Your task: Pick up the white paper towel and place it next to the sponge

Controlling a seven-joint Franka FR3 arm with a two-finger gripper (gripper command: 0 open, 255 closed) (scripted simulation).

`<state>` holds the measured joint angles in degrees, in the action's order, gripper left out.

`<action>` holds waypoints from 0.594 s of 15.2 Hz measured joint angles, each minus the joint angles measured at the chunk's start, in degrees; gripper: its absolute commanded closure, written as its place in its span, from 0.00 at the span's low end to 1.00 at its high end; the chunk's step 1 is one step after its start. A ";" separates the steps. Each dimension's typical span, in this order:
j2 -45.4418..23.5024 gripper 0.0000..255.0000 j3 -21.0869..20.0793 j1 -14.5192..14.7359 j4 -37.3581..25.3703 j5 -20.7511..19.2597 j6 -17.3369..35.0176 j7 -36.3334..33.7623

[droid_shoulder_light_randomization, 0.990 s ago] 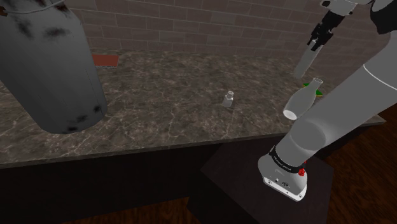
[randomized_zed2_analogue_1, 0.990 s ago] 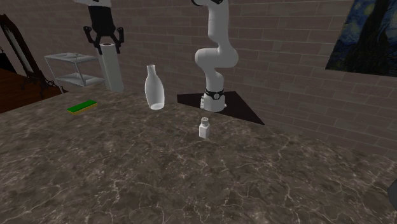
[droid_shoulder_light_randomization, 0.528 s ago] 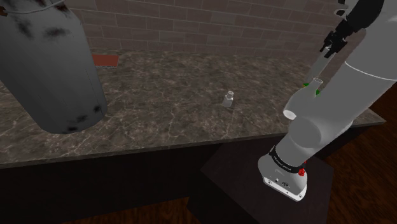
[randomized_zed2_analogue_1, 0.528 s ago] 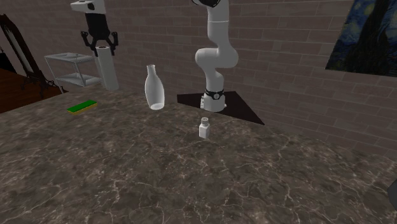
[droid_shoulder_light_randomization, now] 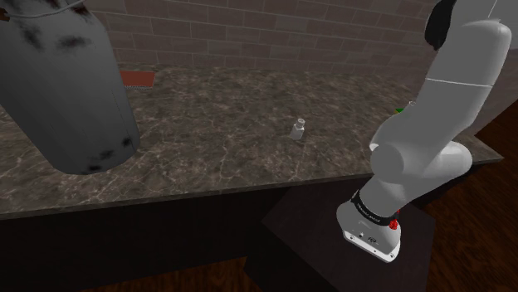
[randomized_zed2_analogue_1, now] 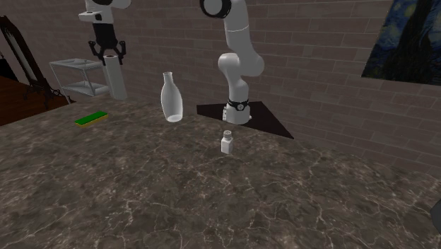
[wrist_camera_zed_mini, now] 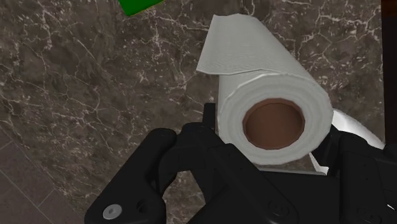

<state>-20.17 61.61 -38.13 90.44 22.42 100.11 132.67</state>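
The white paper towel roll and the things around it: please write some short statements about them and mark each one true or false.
1. The black gripper is shut on the white paper towel roll. True.
2. The roll lies flat on the dark marbled counter. False: it is about upright in the gripper.
3. The flat green sponge lies on the counter. True.
4. The clear glass bottle lies on its side. False: it stands upright.
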 measured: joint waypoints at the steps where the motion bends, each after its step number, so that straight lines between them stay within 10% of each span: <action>1: -2.12 1.00 -0.79 -2.78 -1.80 1.67 -0.64 1.73; 6: -10.25 1.00 -4.14 -14.84 -10.23 7.51 -3.46 8.22; 9: -12.26 1.00 -5.10 -17.21 -10.96 8.92 -2.84 9.74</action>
<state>-32.43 56.51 -55.34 79.48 31.34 97.26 142.41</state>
